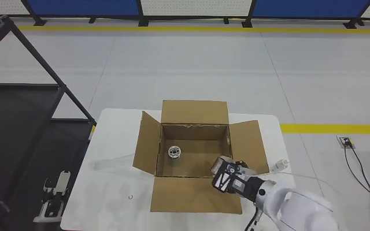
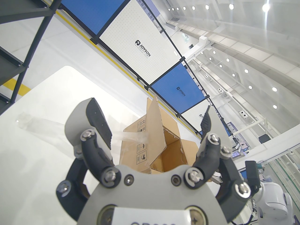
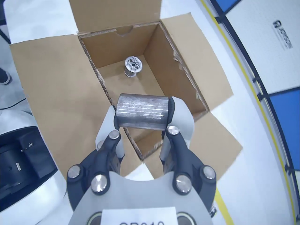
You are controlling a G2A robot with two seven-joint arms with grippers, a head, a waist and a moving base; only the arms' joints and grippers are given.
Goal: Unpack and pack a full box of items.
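Your right claw (image 3: 143, 114) clamps a steel cylinder (image 3: 140, 111) by its two flat ends, axis level. In the top view it hangs above the 5 o'clock corner of the box (image 1: 195, 131). The box stands open mid-worktop (image 1: 115, 190), all four flaps splayed.

On the box floor, toward 9 o'clock, one small flanged metal part (image 1: 174, 152) sits upright with its drilled face up, well apart from the cylinder.

Your left claw (image 2: 150, 108) hangs spread wide and empty off the box's 9 o'clock side, aimed along the worktop at the outer wall. A strip of clear tape (image 1: 110, 164) lies between that claw and the box, running up to the wall.

Whether the cylinder is going in or coming out, these views do not say.

Treat the cylinder as heavy for its size, rigid and slick. It looks like bare machined metal, which gives the pads little to bite on. The end-face hold looks sound, but a jolt could let the cylinder slide down between the pads. It will likely roll if laid on its side, so stand it on an end or rest it against a wall.

The flanged part looks lighter and just as hard. Take it across the flange rim or at the neck beneath. It sits low and near the 9 o'clock wall, so come straight down to it.
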